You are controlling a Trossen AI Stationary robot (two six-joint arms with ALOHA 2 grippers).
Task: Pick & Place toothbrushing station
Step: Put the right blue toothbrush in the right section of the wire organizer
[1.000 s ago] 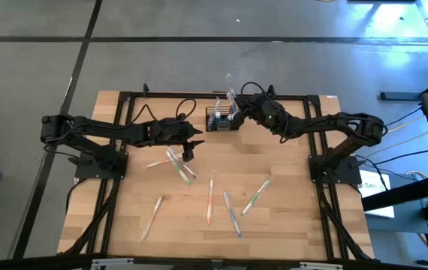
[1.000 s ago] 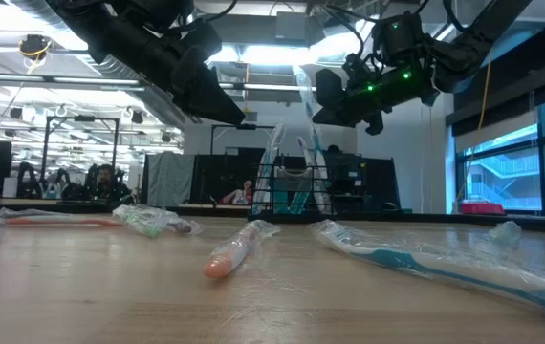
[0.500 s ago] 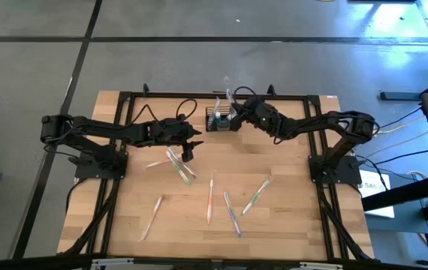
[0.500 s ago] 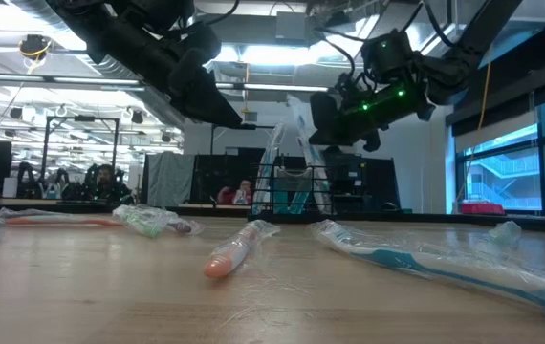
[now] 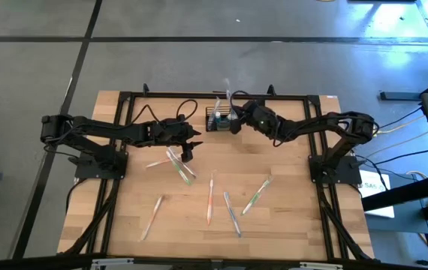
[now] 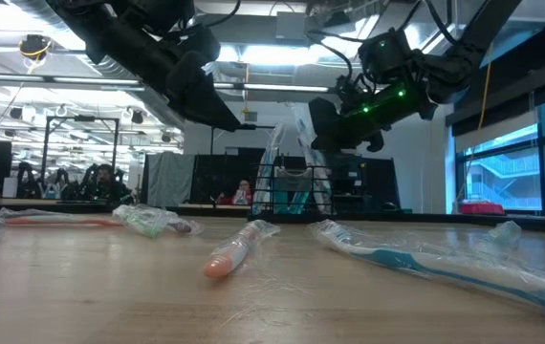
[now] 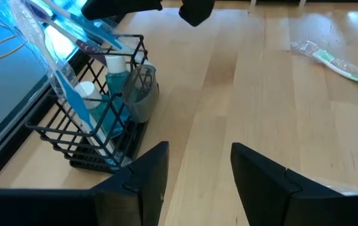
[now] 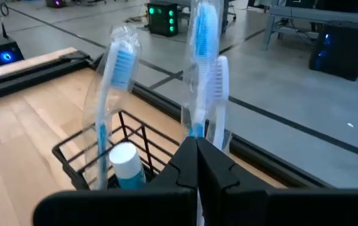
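Light falls evenly from overhead in the high view, and the pale wooden slatted tabletop shows only soft, short shadows under the arms. A cool blue cast marks the grey floor at the upper right. In the low view, bright ceiling strip lights and the windows at right leave the arms as dark silhouettes; the nearest clear-wrapped toothbrush with a blue handle is blurred, as is the near tabletop. The clear plastic wrappers glint in the right wrist view.
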